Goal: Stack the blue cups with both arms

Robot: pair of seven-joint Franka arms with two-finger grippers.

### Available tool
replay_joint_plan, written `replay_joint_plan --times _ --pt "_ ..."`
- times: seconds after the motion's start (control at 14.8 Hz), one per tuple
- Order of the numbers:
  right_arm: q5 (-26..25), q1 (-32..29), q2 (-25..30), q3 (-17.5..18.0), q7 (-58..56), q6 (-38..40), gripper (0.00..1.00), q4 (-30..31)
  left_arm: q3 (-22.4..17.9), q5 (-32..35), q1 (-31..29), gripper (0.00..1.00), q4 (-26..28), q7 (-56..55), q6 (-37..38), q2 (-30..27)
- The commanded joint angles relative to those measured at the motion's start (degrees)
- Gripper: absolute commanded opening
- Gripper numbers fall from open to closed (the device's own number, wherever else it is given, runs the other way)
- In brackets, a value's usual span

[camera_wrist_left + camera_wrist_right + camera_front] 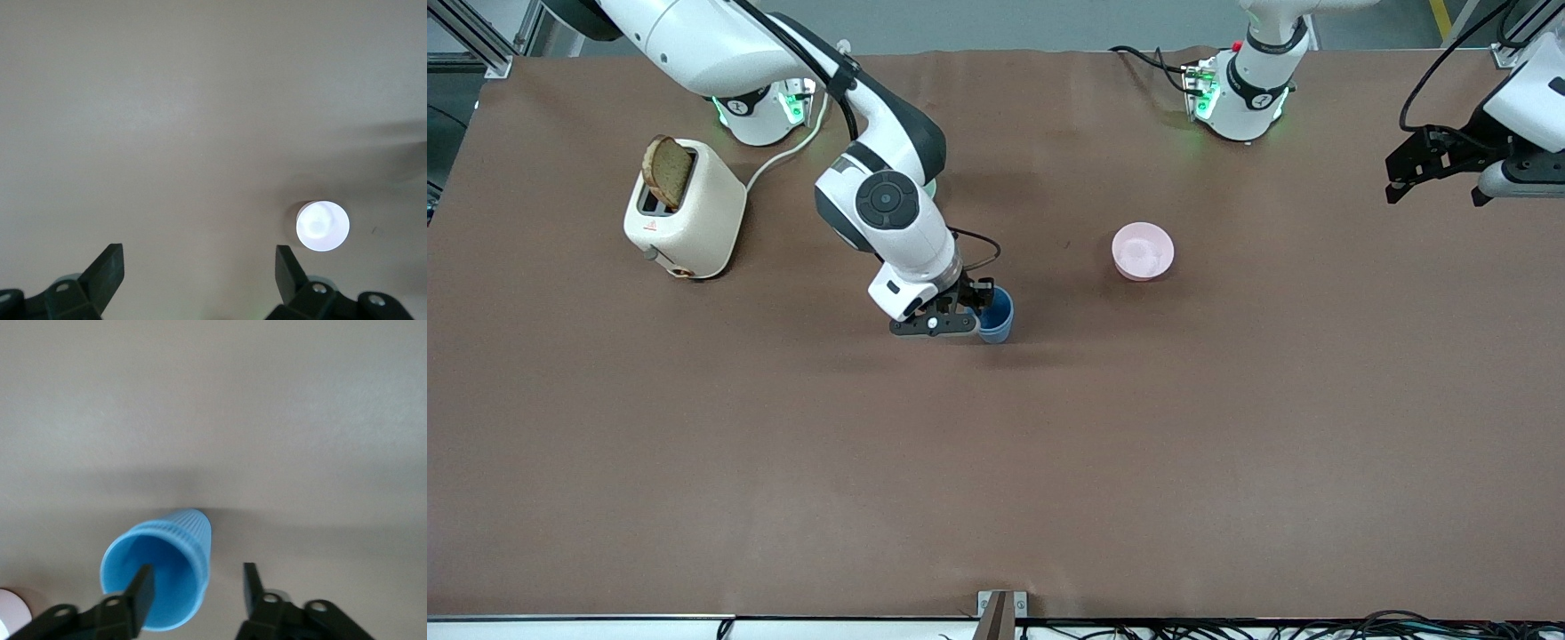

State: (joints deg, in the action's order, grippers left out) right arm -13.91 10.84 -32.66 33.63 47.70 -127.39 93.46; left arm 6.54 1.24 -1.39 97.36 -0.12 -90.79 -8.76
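1. The counter (783, 462) is carrying everything under a brown cover; the toaster (685, 220), with a slice of bread (667, 171) sticking up, is sitting toward the right arm's end, well apart from the work.
2. The right claw (971, 311) is moving above the blue cup (996, 316) near the counter's middle, its fingers spread, nothing pinched now.
3. The left claw (1436, 169) is waiting, spread and empty, above the left arm's end of the counter.
4. The pink bowl (1143, 252) is resting apart from the cup, toward the left arm's end and farther from the front camera.
5. The cup is looking light, thin-walled and ribbed, so probably springy; a gentle pinch across the rim wall is seeming best, since squeezing hard could buckle it.
6. The right wrist view is showing the ribbing (190, 527) and the fingers above the cup, which the front view is hiding; only one cup is showing, so whether a second is nested inside I cannot tell; the left wrist view is showing only the bowl (323, 226).
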Motion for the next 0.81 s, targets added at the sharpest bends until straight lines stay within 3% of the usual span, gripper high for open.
replay_joint_plan --times 0.0,0.2,0.34,0.54,0.68,0.74 --pt "-1.12 -3.7 6.53 0.12 0.12 2.74 1.0 1.11 -0.21 -0.1 0.33 1.0 -1.03 -0.32 0.35 0.94" --pt "-0.59 -5.3 14.0 -3.72 -0.67 11.97 1.0 0.84 -0.3 -0.18 0.07 1.0 -1.65 -0.32 0.35 1.12" --pt "-0.5 -6.52 18.31 -6.89 -3.64 14.96 1.0 0.93 -0.39 -0.01 0.24 1.0 -2.09 -0.41 0.26 1.73" --pt "0.81 -11.96 22.54 -8.66 -11.99 18.31 1.0 0.93 -0.39 0.17 0.07 1.0 -1.91 -0.41 -0.71 1.99" --pt "6.67 -12.77 25.87 -13.3 -15.33 20.59 1.0 0.76 -0.39 0.26 0.07 1.0 -2.0 -0.32 -1.32 2.78" --pt "9.92 -12.6 28.06 -17.24 -20.66 23.21 1.0 0.76 -0.3 0.26 0.24 1.0 -2.0 -0.32 -1.5 2.96"
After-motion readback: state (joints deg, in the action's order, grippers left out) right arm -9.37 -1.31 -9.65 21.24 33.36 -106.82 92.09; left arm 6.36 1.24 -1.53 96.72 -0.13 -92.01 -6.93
